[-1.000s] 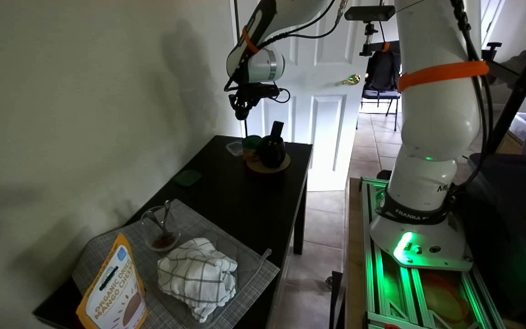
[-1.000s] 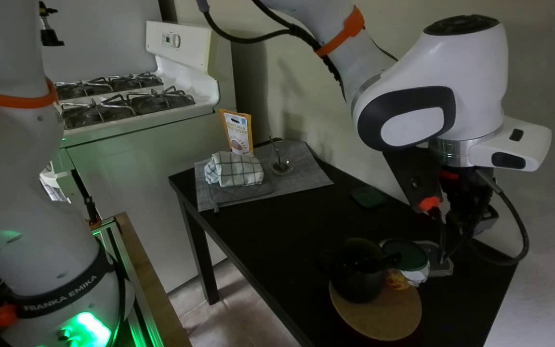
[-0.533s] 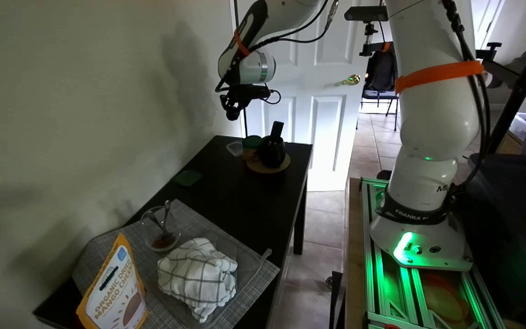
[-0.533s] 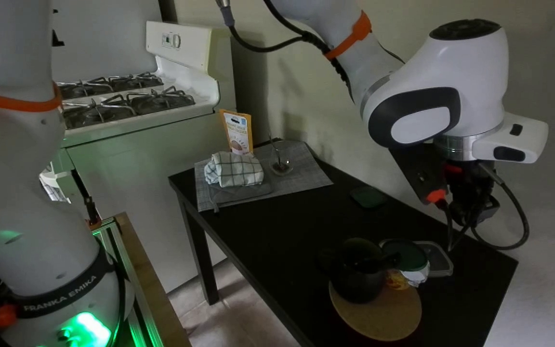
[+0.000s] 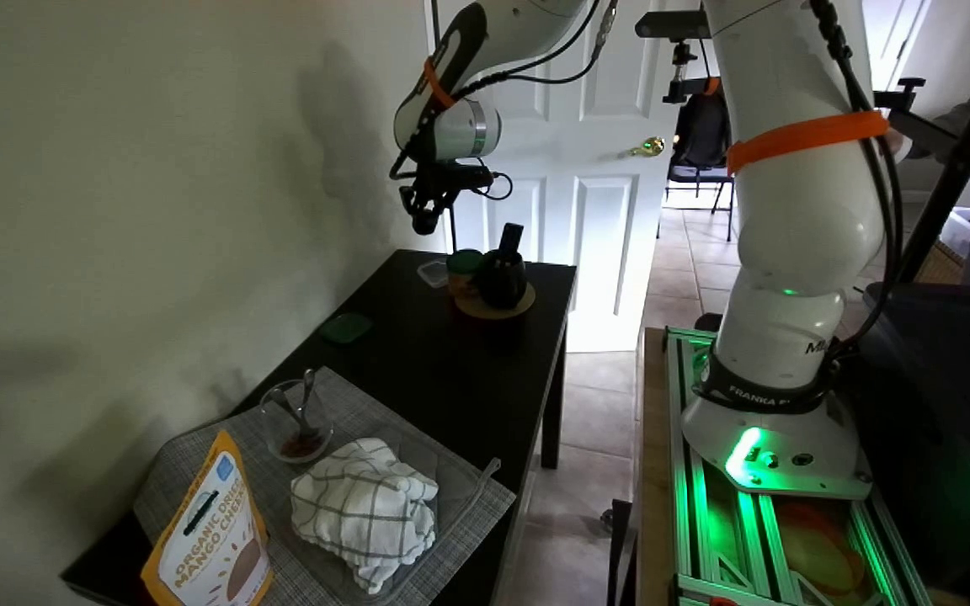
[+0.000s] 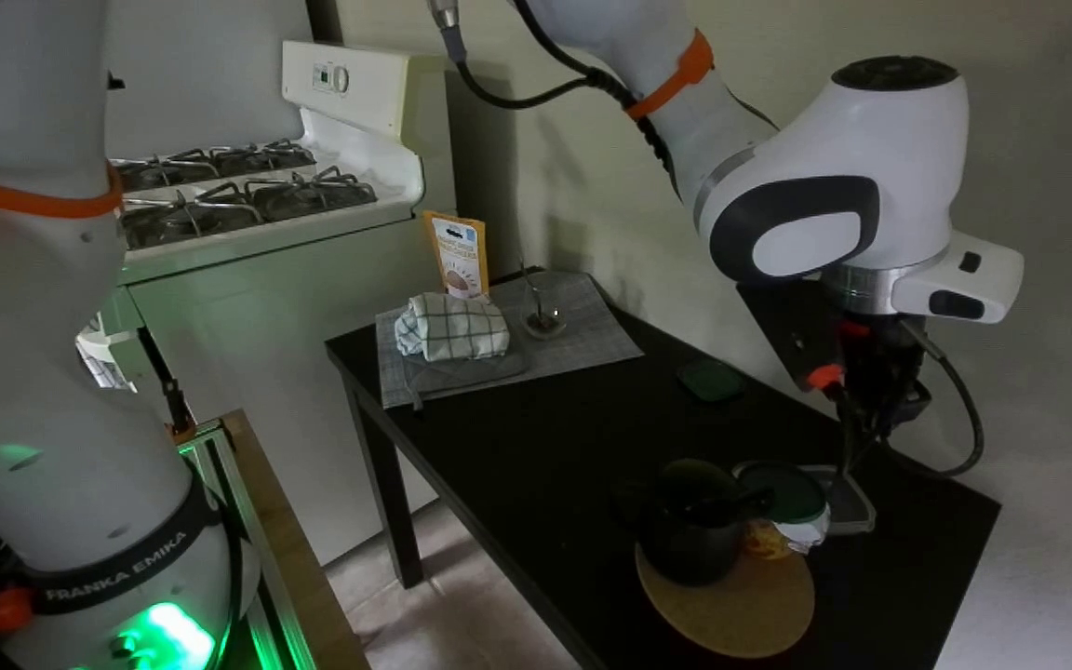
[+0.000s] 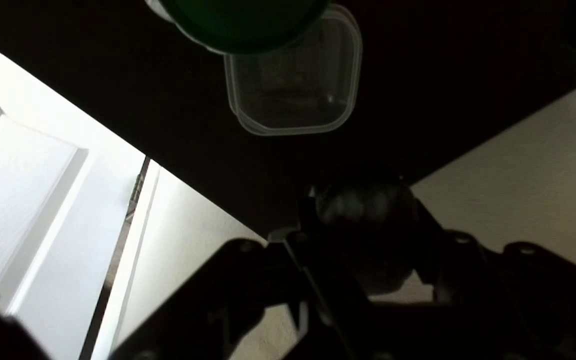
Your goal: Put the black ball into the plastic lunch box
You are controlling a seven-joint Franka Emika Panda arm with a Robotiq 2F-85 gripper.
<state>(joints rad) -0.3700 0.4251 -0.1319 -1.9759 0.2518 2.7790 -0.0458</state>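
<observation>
The black ball [image 7: 363, 205] is held between the fingers of my gripper [image 7: 360, 225] in the wrist view. In an exterior view the ball [image 5: 425, 224] shows as a dark round shape at the tip of my gripper [image 5: 423, 210], above the table's far end near the wall. In an exterior view my gripper [image 6: 885, 409] is dark and the ball cannot be made out. The plastic lunch box [image 7: 295, 95] is a shallow clear container with rounded corners, open and resting on the table below my gripper. It also shows in both exterior views [image 5: 432, 273] [image 6: 848, 507]. A green-lidded jar partly covers it.
The green-lidded jar [image 6: 787, 498] stands against the box, beside a black pot [image 6: 694, 540] with a sticking-out handle on a round tan board [image 6: 745, 619]. A flat green lid [image 5: 346, 328] lies near the wall. A checked cloth [image 5: 367, 505] and orange pouch [image 5: 215, 530] are farther off.
In an exterior view my gripper has moved left and slightly down with the ball in it. Recently it has come lower and nearer to over the lunch box. The table objects have not moved.
</observation>
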